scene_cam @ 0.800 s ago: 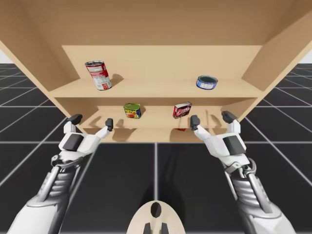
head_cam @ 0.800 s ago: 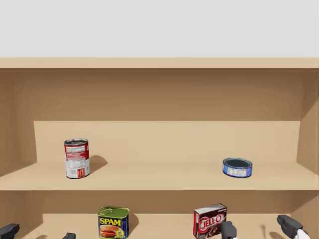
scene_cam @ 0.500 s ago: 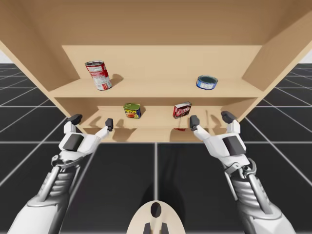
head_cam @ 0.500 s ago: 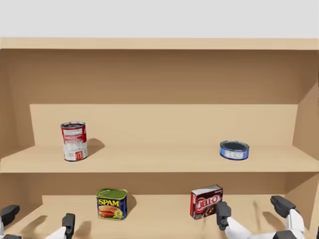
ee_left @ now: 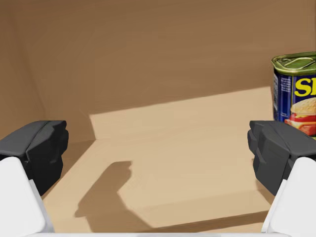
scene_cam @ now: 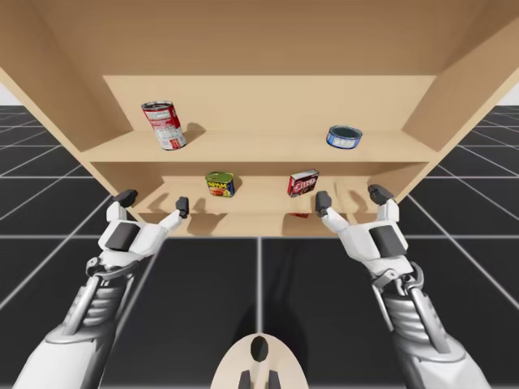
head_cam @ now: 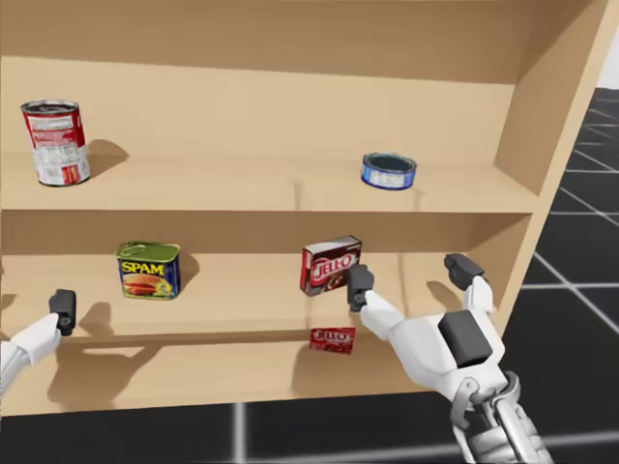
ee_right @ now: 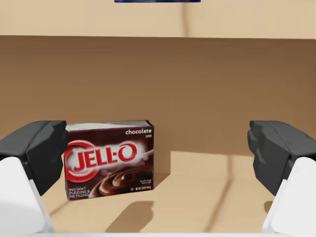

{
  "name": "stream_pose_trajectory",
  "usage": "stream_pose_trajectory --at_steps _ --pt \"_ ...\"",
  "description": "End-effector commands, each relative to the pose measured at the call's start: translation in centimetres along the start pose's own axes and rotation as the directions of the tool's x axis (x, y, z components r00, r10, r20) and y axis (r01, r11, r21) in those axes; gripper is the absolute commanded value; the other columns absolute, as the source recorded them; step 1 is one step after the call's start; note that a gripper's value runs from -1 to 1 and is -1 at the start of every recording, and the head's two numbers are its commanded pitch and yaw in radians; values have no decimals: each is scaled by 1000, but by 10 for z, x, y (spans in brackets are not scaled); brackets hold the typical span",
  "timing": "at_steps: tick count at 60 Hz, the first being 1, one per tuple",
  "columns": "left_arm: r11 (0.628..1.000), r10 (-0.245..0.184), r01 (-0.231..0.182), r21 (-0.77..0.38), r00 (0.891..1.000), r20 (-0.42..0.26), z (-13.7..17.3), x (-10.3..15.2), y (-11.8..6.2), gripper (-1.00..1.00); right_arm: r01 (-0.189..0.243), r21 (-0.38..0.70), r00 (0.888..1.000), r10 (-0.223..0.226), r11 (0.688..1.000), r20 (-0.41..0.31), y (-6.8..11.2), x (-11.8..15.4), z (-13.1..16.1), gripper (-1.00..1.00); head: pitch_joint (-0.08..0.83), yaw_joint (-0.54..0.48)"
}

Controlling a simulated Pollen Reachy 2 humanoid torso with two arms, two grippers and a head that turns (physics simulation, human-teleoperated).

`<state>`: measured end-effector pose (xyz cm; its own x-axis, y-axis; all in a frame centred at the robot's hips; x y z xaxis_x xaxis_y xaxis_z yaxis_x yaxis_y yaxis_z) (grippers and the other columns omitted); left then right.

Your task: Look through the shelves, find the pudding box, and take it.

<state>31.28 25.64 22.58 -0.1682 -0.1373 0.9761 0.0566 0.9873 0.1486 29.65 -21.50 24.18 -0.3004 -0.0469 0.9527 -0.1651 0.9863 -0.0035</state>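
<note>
Fingers [ee_right: 37, 148] of my right gripper [ee_right: 158, 150] stand wide apart with nothing between them, levelled at the lower shelf [head_cam: 242, 309]. The pudding box [ee_right: 111, 160], dark brown with a red label, stands upright on that shelf ahead of the gripper, off centre toward one finger and set back from it. In the head view the nearer fingertip sits just beside the box's edge; whether they touch cannot be told.

My left gripper [ee_left: 158, 148] is likewise fully open and holds nothing, pointing into the same shelf with a blue and yellow rectangular tin [ee_left: 296, 94] ahead of it and past one finger. On the upper shelf [head_cam: 242, 193], a red and white can [head_cam: 55, 140] and a flat blue can [head_cam: 389, 170] stand well apart.

The box looks light, a thin card carton: stiff enough to lift, yet likely to dent under a hard squeeze, and its glossy print may slide. The safest hold appears to be across its two narrow sides at mid height, once the gripper is centred on it.
</note>
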Motion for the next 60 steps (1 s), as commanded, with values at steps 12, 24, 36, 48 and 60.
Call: stream_pose_trajectory --at_steps 12,24,36,48,60 --pt "1000 13 -13 -11 1000 17 1 2 -1 -1000 53 28 998 -53 998 -16 10 3 3 -1000 396 -200" --pt "999 29 -28 -21 998 53 4 5 -1 -1000 154 103 986 -147 983 -73 22 27 16 -1000 393 -198" --pt "999 26 -24 -26 998 56 4 4 -2 -1000 206 204 975 -181 957 -131 40 35 12 -1000 398 -202" --pt "999 21 -20 -26 998 57 5 4 -3 -1000 168 204 978 -138 964 -154 48 26 -6 -1000 405 -209" --pt "1000 18 -17 -24 998 56 4 5 -3 -1000 149 169 974 -116 974 -193 48 11 -28 -1000 414 -205"
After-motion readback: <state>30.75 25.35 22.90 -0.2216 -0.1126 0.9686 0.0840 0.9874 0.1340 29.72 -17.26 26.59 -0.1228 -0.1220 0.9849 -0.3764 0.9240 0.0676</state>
